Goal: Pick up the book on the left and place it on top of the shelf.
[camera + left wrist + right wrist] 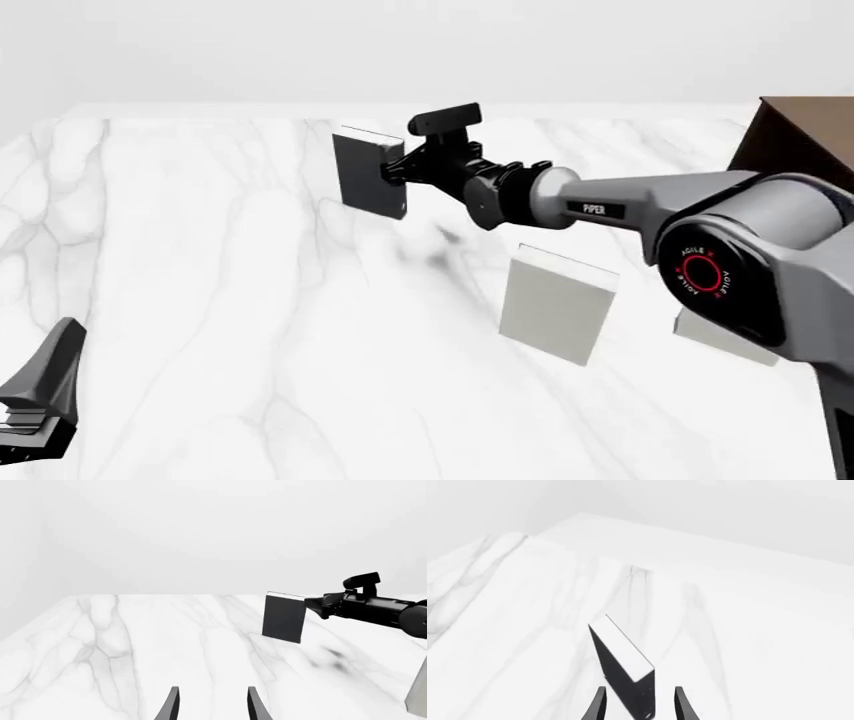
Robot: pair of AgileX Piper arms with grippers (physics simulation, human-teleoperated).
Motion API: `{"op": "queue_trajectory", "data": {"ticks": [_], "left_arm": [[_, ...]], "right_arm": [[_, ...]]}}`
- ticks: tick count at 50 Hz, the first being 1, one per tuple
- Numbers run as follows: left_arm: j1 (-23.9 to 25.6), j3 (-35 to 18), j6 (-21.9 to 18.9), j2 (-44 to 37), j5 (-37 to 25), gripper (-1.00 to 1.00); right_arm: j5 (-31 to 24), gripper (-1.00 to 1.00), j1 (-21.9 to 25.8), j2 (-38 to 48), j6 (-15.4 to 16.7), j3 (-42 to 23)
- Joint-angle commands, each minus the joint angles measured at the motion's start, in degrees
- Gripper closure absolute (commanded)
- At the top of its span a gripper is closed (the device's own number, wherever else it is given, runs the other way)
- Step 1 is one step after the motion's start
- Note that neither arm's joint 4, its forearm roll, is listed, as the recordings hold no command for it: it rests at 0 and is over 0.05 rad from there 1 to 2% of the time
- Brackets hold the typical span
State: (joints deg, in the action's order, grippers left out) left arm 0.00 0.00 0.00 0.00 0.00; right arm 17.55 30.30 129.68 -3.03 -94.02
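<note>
Front view shows you the lettering first: "PIPER" in white on the right arm's forearm link, and "AGILEX" ringed around a red circle on its black joint housing. Your right gripper (pixel 396 168) reaches across the marble table (pixel 200 250) to the book (pixel 368 172), and its tips meet the book's near edge. Right wrist view shows the two dark fingers (pixel 598 705) spread apart with the book (pixel 624 672) standing between them; you cannot tell from these renders whether the pads actually press on the covers. The book is thin, with a dark charcoal cover and white page edges, standing upright on the table toward the far left of the group. Left wrist view shows the same book (pixel 284 616) upright with the right gripper (pixel 312 606) against its side. Your left gripper (pixel 212 705) sits low over bare marble, its fingers parted and holding nothing. Nearer you stands a light grey-white book (pixel 558 303), well apart from the dark one, and a second pale book (pixel 721 335) shows behind the right arm. The shelf (pixel 805 140) is dark brown wood at the table's far right.
</note>
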Motion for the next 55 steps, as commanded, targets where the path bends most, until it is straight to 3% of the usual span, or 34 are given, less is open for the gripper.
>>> {"op": "queue_trajectory", "data": {"ticks": [1,55], "left_arm": [[0.00,0.00,0.00,0.00,0.00,-1.00],[0.00,0.00,0.00,0.00,0.00,-1.00]], "right_arm": [[-0.42,-1.00,-0.23,1.66,0.06,-1.83],[-2.24,-1.00,-0.17,9.88,-1.20,-9.22]]}}
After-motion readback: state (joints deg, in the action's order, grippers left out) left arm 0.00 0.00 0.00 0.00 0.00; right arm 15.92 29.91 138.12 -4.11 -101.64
